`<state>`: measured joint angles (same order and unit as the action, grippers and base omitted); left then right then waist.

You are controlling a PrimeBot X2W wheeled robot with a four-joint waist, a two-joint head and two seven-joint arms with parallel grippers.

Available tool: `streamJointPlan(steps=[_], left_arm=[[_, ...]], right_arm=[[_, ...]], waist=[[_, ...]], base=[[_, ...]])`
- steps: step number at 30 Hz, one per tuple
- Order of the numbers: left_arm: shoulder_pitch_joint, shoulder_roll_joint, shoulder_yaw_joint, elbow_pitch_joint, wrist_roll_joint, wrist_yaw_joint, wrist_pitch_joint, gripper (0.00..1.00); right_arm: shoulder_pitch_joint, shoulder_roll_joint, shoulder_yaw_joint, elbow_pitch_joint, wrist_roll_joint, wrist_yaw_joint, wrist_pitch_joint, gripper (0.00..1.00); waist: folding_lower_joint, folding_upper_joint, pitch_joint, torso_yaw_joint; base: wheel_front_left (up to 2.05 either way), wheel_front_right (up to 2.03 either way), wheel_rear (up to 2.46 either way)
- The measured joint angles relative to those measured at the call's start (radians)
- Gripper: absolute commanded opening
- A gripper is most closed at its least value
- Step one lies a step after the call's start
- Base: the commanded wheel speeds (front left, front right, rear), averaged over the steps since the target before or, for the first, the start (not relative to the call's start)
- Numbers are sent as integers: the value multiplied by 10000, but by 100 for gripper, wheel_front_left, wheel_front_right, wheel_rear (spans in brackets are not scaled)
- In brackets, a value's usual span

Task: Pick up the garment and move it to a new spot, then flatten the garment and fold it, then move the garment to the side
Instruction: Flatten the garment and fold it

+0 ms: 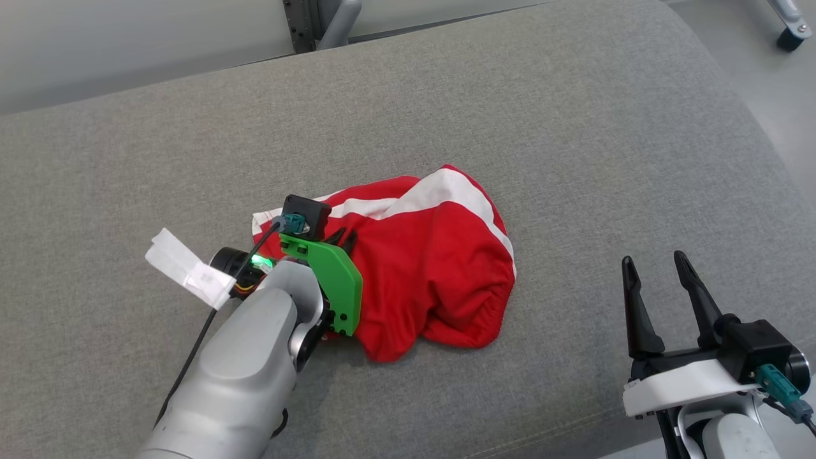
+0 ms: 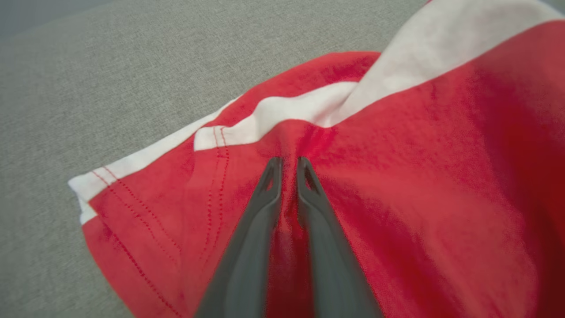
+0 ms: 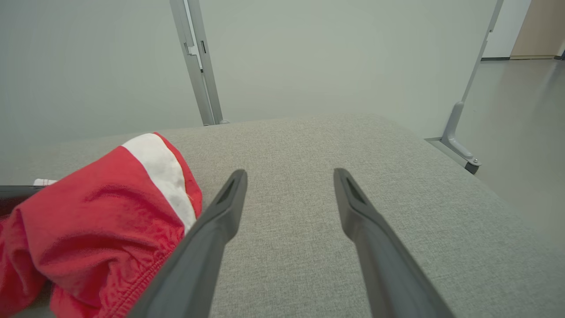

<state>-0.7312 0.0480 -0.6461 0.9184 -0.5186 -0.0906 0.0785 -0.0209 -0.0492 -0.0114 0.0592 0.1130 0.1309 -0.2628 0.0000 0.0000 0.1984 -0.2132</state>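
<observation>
Step in hand: you are at the first step, the pick-up. The garment lies crumpled, not yet flattened or folded.
Garment: the red garment [image 1: 433,268], with its white stripe [image 2: 282,110], sits in a heap near the middle of the grey cushion [image 1: 446,95], a little toward your left arm.
Left pincer: your left pincer [image 2: 289,167] is down on the left part of the garment, just below the white stripe. Its fingers are drawn nearly together, with a ridge of red cloth pinched between the tips. I judge that to be a grip, though only a thin fold is in it.
Right pincer: your right pincer [image 1: 655,258] hovers over bare cushion well to the right of the heap, its fingers spread wide and holding nothing.
Next move: raise the left arm slowly and straight up, and watch whether the fold comes with it. Then carry the heap to a bare part of the cushion.
Care: the pinch is small and the cloth looks soft, so a quick pull could let it slide out of the tips.
Room: there is bare cushion on every side of the heap, most of it beyond and to the right.
</observation>
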Motion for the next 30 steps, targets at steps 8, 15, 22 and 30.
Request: streamJointPlan(steps=[8, 15, 22, 30], left_arm=[[-344, 4, -107, 127, -119, 364, -1141, 0], [-1247, 94, 215, 79, 65, 880, -2886, 0], [-1267, 846, 863, -1210, 334, 1344, -3379, 0], [2130, 1254, 2034, -3986, 667, 1898, -3415, 0]], right_arm=[[5, 0, 63, 33, 38, 0, 0, 100], [95, 2, -13, 58, -8, 0, 0, 100], [376, 2, -140, 56, -88, 0, 0, 100], [604, 2, -111, 27, -90, 0, 0, 100]], waist=[[0, 0, -217, 270], [0, 0, -511, 489], [0, 0, -881, 853], [-1, 0, -1164, 1444]], base=[[0, 0, 0], [0, 0, 0], [0, 0, 0], [0, 0, 0]])
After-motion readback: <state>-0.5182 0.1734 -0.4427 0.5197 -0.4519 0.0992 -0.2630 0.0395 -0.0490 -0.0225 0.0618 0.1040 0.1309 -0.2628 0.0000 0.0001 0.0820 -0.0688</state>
